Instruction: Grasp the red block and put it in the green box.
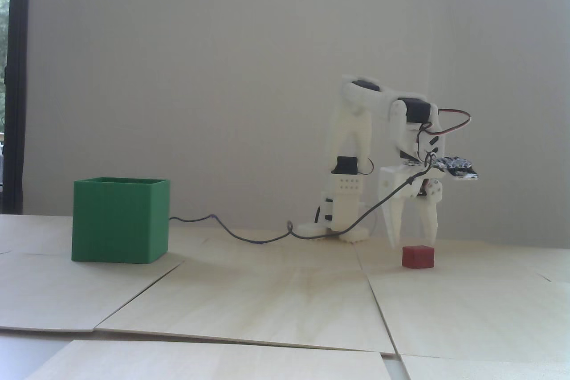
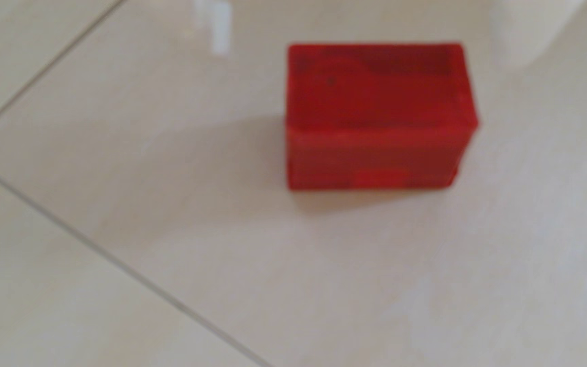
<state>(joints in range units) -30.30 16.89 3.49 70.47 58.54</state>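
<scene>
Directly below my gripper [image 1: 414,242], at six o'clock, the red block [image 1: 417,257] sits on the wooden table [image 1: 267,291]; my jaws hang spread, empty. At nine o'clock stands the green box [image 1: 120,219].

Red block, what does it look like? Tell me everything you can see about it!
The red block is a small brick, wider than tall, with flat faces and straight edges, maybe plastic. It lies flat on the pale wooden table, far right of the green box in the fixed view. The open gripper hangs just above it; contact isn't clear.
</scene>
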